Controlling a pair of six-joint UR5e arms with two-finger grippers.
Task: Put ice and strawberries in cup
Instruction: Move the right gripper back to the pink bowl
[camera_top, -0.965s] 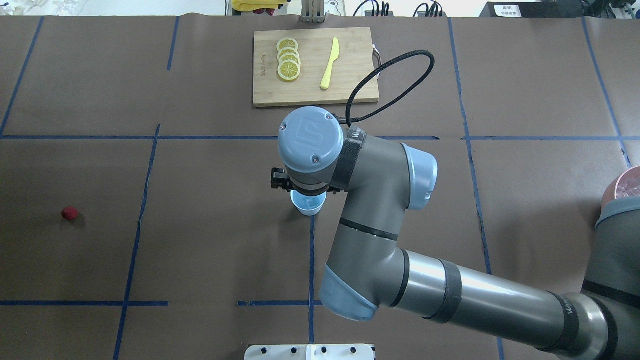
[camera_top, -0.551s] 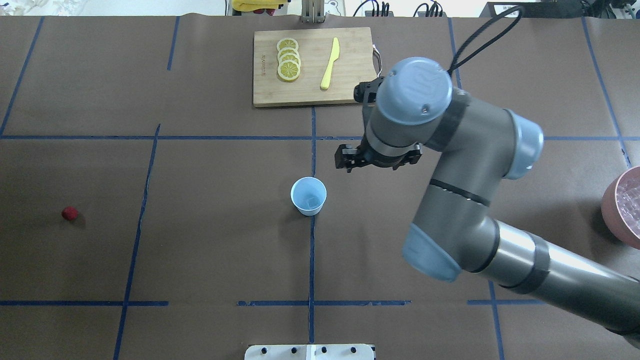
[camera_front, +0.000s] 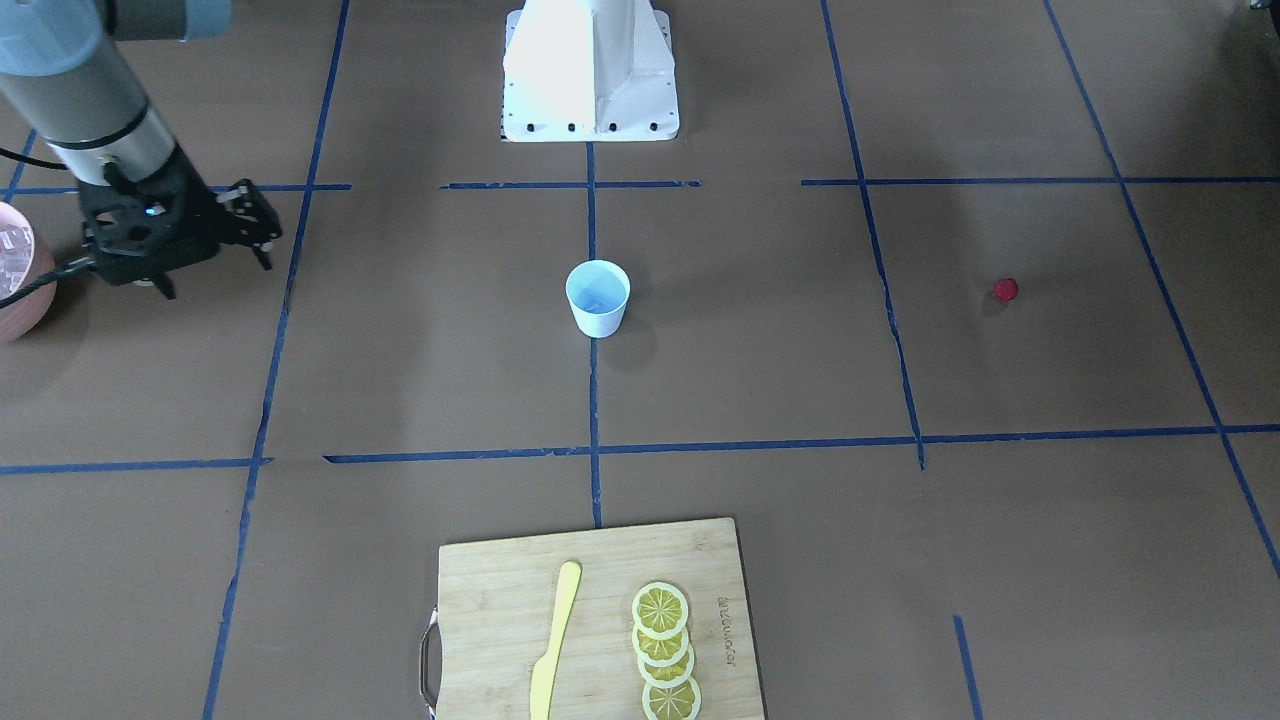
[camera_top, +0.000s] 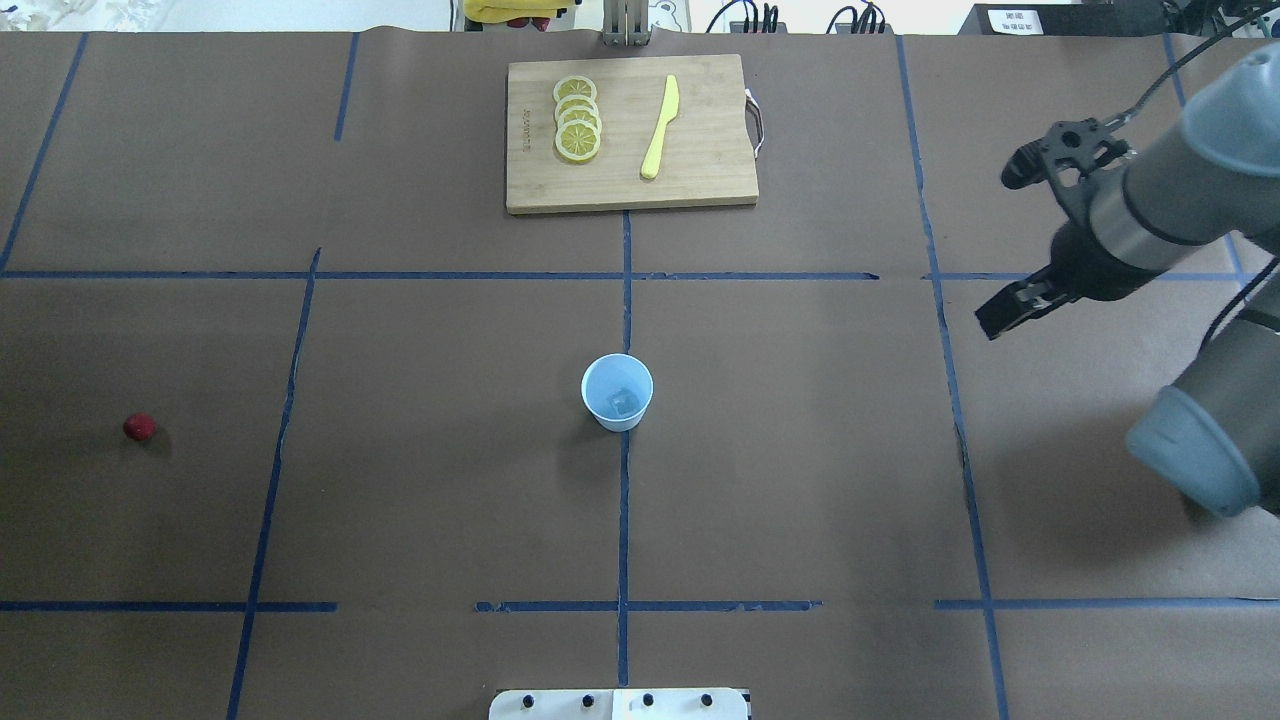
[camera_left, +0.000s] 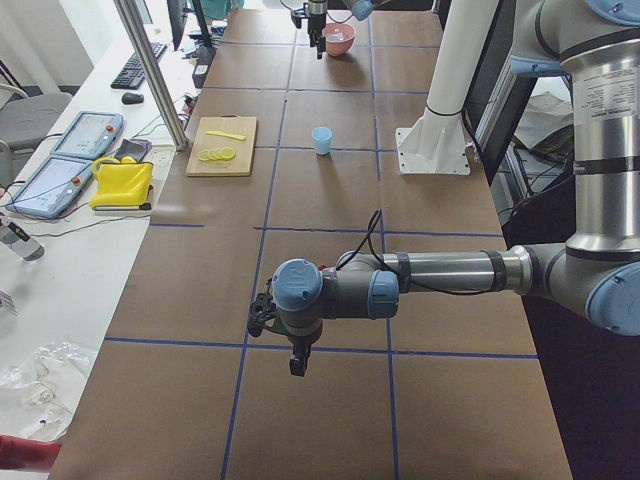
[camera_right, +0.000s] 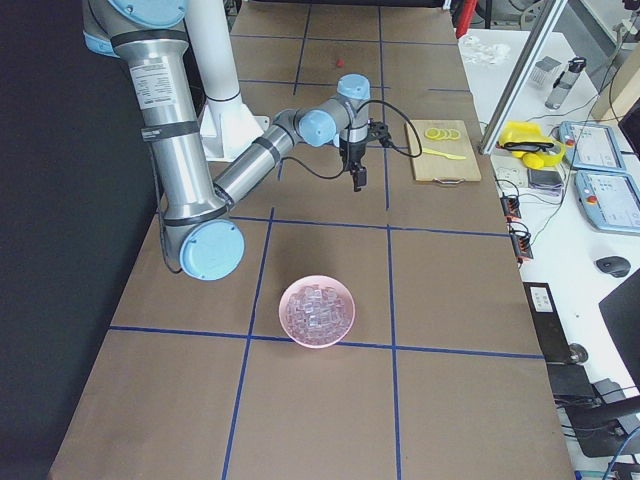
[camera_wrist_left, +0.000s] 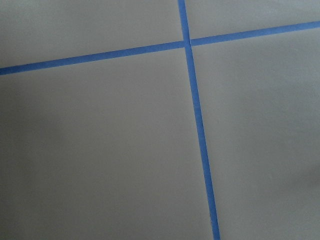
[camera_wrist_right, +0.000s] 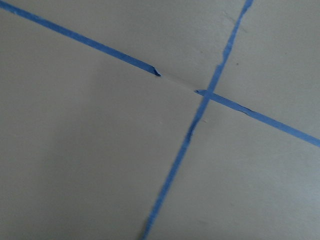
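Here, from the table's left end, the left gripper hangs high over the surface; whether it is open I cannot tell. Next the strawberry lies on the table, well apart from the cup. The cup stands upright mid-table with one ice cube inside. Farther on, the right gripper, fingers spread, hovers near the bowl of ice.
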